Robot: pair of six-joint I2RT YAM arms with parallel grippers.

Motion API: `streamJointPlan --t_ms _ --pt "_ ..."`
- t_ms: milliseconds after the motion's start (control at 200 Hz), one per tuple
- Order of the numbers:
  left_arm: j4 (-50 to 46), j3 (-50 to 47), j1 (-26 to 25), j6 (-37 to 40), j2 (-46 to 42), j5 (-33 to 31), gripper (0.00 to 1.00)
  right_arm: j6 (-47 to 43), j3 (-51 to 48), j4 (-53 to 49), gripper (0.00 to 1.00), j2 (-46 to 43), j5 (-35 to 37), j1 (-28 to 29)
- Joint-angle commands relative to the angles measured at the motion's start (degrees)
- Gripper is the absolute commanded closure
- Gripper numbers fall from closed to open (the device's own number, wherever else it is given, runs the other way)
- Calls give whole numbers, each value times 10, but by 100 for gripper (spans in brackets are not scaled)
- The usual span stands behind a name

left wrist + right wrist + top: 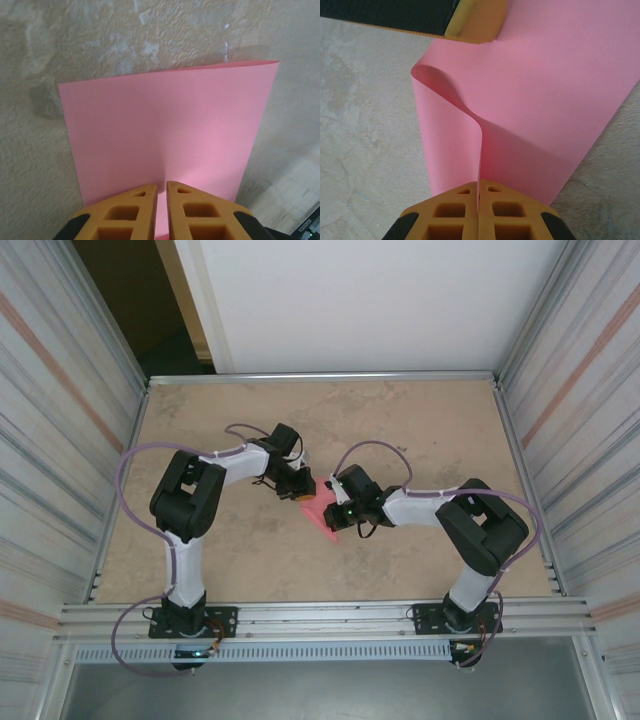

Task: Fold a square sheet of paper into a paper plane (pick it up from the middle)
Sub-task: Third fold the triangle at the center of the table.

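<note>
The square sheet of paper is plain pink-red and lies between my two grippers at the middle of the table. My left gripper meets it from the left and my right gripper from the right. In the left wrist view the sheet spreads out ahead, its far edge rounded over, and the left gripper has its jaws almost together with pink in the slit. In the right wrist view the right gripper is shut on a raised, curled edge of the sheet. A finger of the left gripper sits at the sheet's far edge.
The beige mottled table is boxed in by corrugated metal walls on the left and right. A metal rail carrying the arm bases runs along the near edge. Open table surface lies behind and to both sides of the grippers.
</note>
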Motion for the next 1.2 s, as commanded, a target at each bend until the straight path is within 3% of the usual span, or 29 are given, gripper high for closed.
streamJointPlan --t_ms 0,431,621,787,1017,1193 --pt "-28 2 -5 13 20 -17 85 1 18 -14 100 15 10 -2" --pt "-45 26 -5 21 11 -20 85 -1 25 -25 100 32 9 -3" --pt "-34 42 1 7 -34 -23 83 0 25 -32 100 35 9 -3" --pt "15 -13 3 -41 -96 -34 80 2 24 -33 100 34 9 -3" --pt "144 -146 -8 -135 -166 10 79 6 23 -31 100 36 8 -4" --pt "165 -185 -30 -161 -183 9 80 6 25 -33 100 39 7 -4"
